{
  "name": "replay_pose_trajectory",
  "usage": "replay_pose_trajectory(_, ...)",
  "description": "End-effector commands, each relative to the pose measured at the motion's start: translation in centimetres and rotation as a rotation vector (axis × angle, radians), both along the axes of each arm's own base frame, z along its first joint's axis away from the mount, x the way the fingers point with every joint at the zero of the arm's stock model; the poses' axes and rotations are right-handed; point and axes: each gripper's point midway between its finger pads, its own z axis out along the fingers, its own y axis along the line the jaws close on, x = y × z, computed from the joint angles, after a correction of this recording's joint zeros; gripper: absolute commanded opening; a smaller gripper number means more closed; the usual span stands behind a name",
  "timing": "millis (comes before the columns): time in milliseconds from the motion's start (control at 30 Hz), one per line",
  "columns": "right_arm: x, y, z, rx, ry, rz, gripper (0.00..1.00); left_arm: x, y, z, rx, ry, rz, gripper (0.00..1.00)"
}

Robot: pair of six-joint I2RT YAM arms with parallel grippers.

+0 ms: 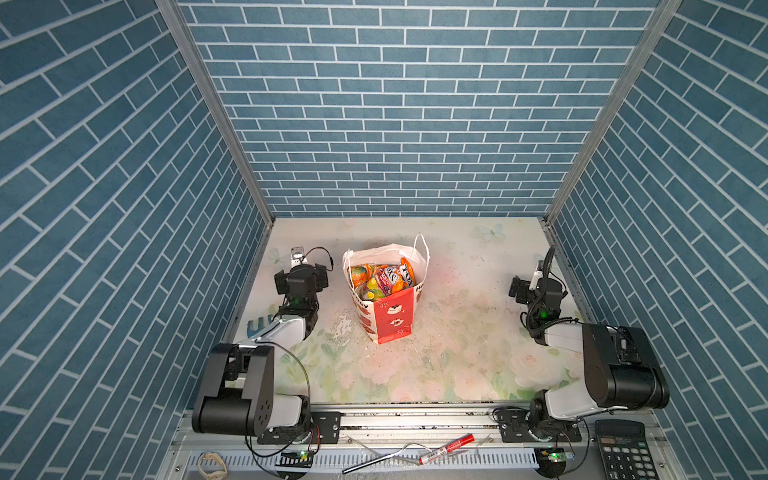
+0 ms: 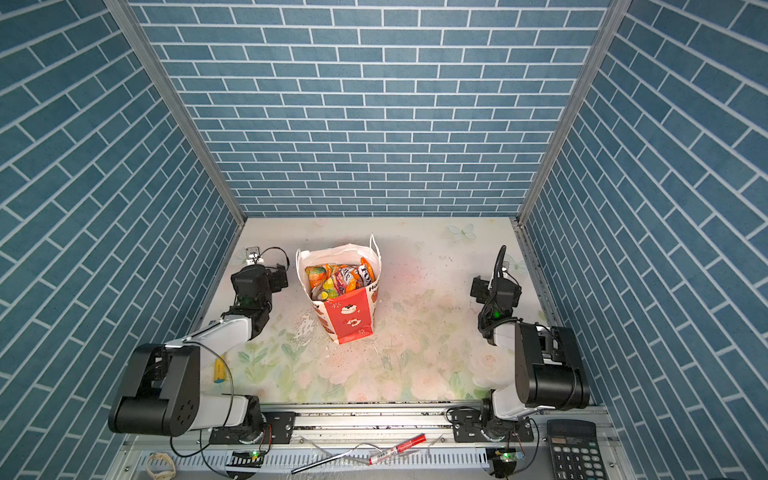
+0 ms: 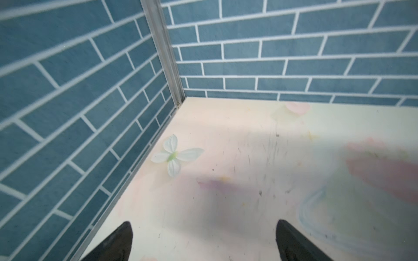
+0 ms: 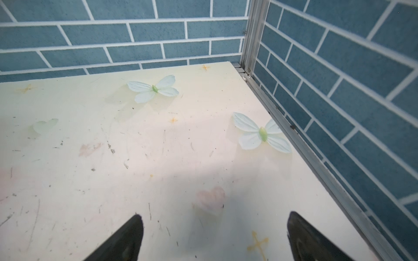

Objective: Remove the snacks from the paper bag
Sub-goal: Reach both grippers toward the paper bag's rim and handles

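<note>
Jaws spread wide and empty, left gripper (image 3: 204,226) by the left edge of the desk (image 1: 457,353), right gripper (image 4: 214,217) by its right edge; snacks (image 1: 384,278) inside upright paper bag (image 1: 392,318) mid-desk, so best drop straight into its mouth, pinch top orange packet (image 1: 359,274), lift vertically.

The paper bag (image 1: 392,316) hides the snacks (image 1: 384,279) lower down.

An orange candy bag (image 1: 406,272) reads "FOX". The paper bag (image 1: 392,318), right of the left gripper (image 3: 203,228), shows "Ha".
</note>
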Motion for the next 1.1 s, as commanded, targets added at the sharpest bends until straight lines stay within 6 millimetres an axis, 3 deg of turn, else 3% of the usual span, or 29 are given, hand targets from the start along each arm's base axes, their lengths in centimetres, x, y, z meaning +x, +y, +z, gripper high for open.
replay_pose_trajectory(0,-0.2,0.7,1.9,-0.054,0.036,0.024,0.98,-2.5,0.0,-0.8,0.028,0.094,0.108,1.0)
replay_pose_trajectory(100,-0.2,1.0,5.8,0.031,-0.017,-0.003,0.97,-3.7,0.2,1.6,0.002,0.086,0.196,1.0)
replay_pose_trajectory(233,0.2,3.9,10.2,0.228,-0.024,0.075,0.94,-4.4,-1.0,4.3,-0.074,0.102,0.2,1.0)
replay_pose_trajectory(400,0.2,10.1,13.9,0.438,0.091,0.274,0.91,-5.6,-3.0,6.6,-0.172,0.129,0.121,0.99)
replay_pose_trajectory(567,-1.1,16.1,17.3,0.509,0.175,0.482,0.9,-7.1,-6.1,7.6,-0.35,0.171,-0.035,1.0)
replay_pose_trajectory(800,-3.5,22.2,20.7,0.445,0.223,0.708,0.86,-10.1,-10.2,8.8,-0.525,0.225,-0.262,1.0)
replay_pose_trajectory(1067,-7.1,27.4,22.0,0.298,0.222,0.904,0.82,-12.2,-11.6,11.2,-0.583,0.157,-0.388,0.99)
